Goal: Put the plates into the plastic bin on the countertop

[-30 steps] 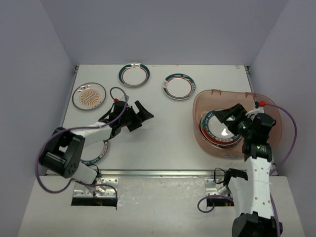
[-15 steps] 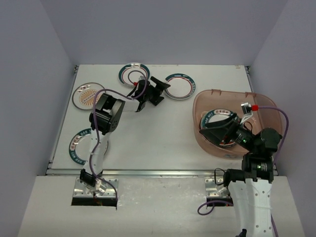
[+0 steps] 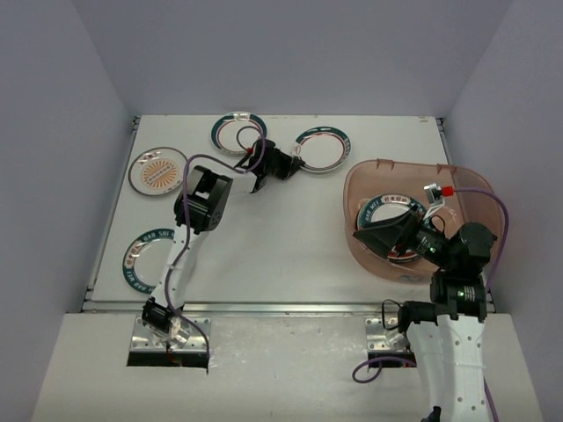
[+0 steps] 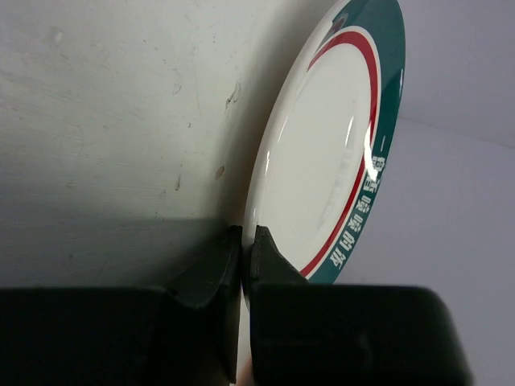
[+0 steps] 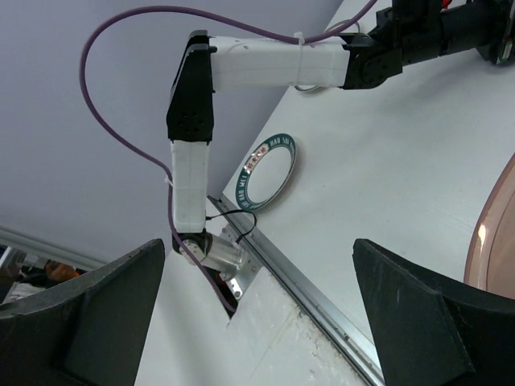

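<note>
My left gripper [image 3: 291,163] reaches to the back of the countertop [image 3: 264,237] and is shut on the near rim of a white plate with a teal rim and a red ring [image 3: 322,150]. In the left wrist view the fingertips [image 4: 244,237] pinch that plate's edge [image 4: 330,161], which tilts up off the surface. My right gripper [image 3: 385,232] hangs open and empty over the translucent brownish-pink plastic bin [image 3: 475,189], where stacked plates [image 3: 374,211] lie. Its fingers [image 5: 80,314] stand wide apart.
Three more plates lie on the countertop: a teal-rimmed one [image 3: 237,134] at the back, an orange-centred one [image 3: 158,170] at the left, and a teal-rimmed one [image 3: 143,255] at the near left, which also shows in the right wrist view [image 5: 269,171]. A metal strip [image 3: 264,308] lines the front edge.
The left arm swung from the middle left out to the back plate, and its jaws closed on the rim. The right gripper tilted and drew back slightly over the bin, staying open.
</note>
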Tool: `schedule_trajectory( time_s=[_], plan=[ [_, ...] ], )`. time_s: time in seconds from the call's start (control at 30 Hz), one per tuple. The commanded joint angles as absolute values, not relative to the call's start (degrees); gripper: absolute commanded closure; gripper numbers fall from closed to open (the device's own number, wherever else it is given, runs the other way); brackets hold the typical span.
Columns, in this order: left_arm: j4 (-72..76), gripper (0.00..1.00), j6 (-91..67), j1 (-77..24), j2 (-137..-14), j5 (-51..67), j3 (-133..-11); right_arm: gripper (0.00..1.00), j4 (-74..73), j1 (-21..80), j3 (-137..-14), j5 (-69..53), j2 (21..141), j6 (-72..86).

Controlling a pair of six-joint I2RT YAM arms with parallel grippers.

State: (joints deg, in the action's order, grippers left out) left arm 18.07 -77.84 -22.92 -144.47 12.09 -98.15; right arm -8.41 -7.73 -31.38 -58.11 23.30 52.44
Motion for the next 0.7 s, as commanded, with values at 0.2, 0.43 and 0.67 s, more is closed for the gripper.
schedule_trajectory(
  time_s=[0.2,0.43,0.67],
  plan=[
    [20.13,1.00,-62.53,-25.11,-115.30,2.27,-70.54,0.01,-10.00,-6.50,-35.12,-51.01,25.14,52.84],
    [24.19,1.00,-52.00,-27.81,-81.91,11.47,-41.57,0.02,-6.42,-6.56,-40.96,-54.28,33.65,52.38],
    [29.95,1.00,-54.38,-31.26,-64.36,31.11,-27.50,0.09,-38.60,-3.07,-61.47,-42.11,55.77,26.44]
  ],
)
